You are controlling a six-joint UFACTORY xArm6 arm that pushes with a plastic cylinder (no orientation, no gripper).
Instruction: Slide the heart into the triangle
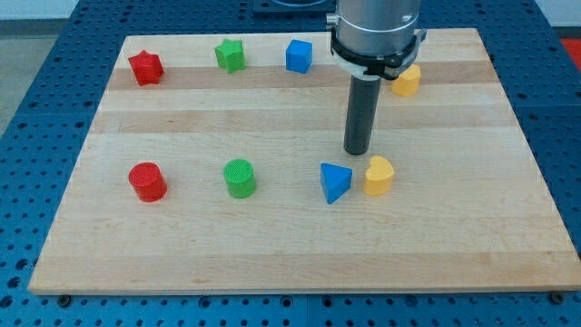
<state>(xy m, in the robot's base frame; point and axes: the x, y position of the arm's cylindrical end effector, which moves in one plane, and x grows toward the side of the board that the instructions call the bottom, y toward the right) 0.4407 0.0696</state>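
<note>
standing upright, my tip [357, 151] sits just behind the yellow heart [379, 175] and blue triangle [334, 182] — holding nothing, touching neither.

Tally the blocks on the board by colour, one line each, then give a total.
Red: 2, a red star and a red cylinder
Green: 2, a green star and a green cylinder
Blue: 2, a blue cube and a blue triangle
Yellow: 2, a yellow heart and a yellow block partly hidden behind the arm
Total: 8
</note>
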